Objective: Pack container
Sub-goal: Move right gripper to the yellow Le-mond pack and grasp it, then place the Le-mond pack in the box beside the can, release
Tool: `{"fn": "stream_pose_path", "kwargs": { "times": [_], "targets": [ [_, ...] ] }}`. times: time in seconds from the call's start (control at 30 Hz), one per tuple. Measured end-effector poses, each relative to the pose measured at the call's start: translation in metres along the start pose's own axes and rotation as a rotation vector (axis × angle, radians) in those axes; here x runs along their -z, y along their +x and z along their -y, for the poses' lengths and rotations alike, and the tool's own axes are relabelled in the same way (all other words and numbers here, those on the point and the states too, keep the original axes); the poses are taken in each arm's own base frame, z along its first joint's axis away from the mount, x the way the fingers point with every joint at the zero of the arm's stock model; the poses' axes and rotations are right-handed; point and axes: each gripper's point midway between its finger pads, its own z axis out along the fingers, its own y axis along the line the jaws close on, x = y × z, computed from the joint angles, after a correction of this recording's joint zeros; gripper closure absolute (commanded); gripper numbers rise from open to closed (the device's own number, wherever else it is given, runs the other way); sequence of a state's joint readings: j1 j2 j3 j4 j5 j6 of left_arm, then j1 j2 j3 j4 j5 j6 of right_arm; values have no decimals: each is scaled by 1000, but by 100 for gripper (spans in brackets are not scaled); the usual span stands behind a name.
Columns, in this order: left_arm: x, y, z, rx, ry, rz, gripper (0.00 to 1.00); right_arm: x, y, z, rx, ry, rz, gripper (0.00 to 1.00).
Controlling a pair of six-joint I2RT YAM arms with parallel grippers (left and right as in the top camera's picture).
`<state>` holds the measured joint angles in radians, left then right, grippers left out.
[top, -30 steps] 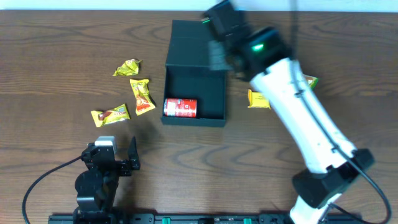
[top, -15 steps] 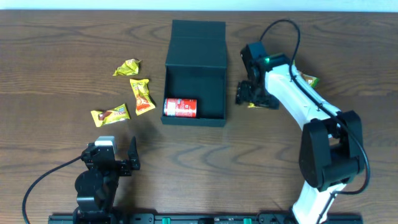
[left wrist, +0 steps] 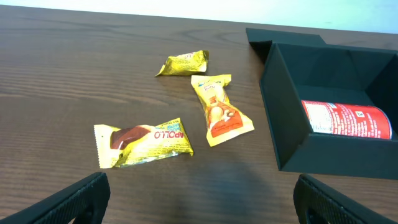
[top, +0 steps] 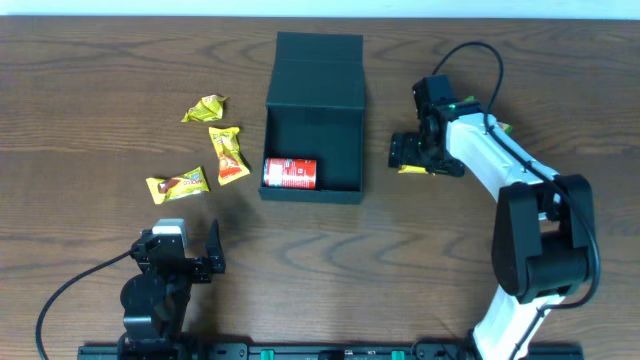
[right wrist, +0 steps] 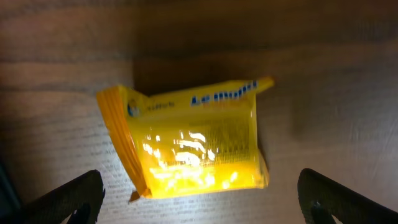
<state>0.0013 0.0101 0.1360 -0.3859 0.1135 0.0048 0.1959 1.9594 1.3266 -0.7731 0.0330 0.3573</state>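
The container (top: pixel 322 140), a dark box with its flap lid (top: pixel 318 62) lying open at the back, holds a red can (top: pixel 290 173) in its front left corner. My right gripper (top: pixel 415 152) hovers just right of the box, open over a yellow snack packet (right wrist: pixel 193 140) that lies flat on the table between its fingers (right wrist: pixel 68 196), untouched. My left gripper (left wrist: pixel 200 199) rests open near the front left, nothing between its jaws. In the left wrist view the container (left wrist: pixel 283 106) and can (left wrist: pixel 348 119) show to the right.
Three snack packets lie left of the box: one (top: pixel 204 108) far, one (top: pixel 229 153) nearest the box wall, one (top: pixel 177 184) nearest my left gripper. Another packet (top: pixel 500 128) peeks out behind the right arm. A cable loops above the right arm.
The right arm swung from over the back of the box to its right side and came down over the yellow packet, its jaws opening. The left arm stayed still.
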Motion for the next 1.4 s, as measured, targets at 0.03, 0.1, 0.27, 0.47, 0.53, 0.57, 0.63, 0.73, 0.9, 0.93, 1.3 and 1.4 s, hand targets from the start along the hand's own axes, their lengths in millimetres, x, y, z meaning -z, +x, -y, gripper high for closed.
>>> {"fn": "stream_pose_path", "kwargs": {
  "times": [0.03, 0.1, 0.27, 0.47, 0.53, 0.57, 0.63, 0.73, 0.9, 0.93, 1.3, 1.4],
  "targets": [
    [0, 0, 0, 0, 0, 0, 5, 0, -2, 0, 6, -4, 6, 1],
    [0, 0, 0, 0, 0, 0, 5, 0, -4, -2, 21, -12, 17, 1],
    [0, 0, 0, 0, 0, 0, 5, 0, -6, -8, 51, -45, 20, 2],
    [0, 0, 0, 0, 0, 0, 5, -8, -2, -9, 60, -50, -6, 3],
    [0, 0, 0, 0, 0, 0, 5, -11, -1, -9, 63, -50, -12, 6],
    [0, 0, 0, 0, 0, 0, 4, -11, -1, -9, 64, -51, -11, 8],
    [0, 0, 0, 0, 0, 0, 5, -11, -2, -10, 71, -53, -6, 12],
    [0, 0, 0, 0, 0, 0, 5, -11, -3, -10, 78, -54, 0, 16],
    [0, 0, 0, 0, 0, 0, 5, -11, -5, -9, 83, -49, 7, 28],
    [0, 0, 0, 0, -1, 0, 5, -11, -5, -9, 85, -49, 7, 32],
    [0, 0, 0, 0, 0, 0, 5, -11, -5, -9, 86, -49, 9, 46],
    [0, 0, 0, 0, 0, 0, 4, -11, -5, -9, 85, -48, 7, 48]
  ]
}}
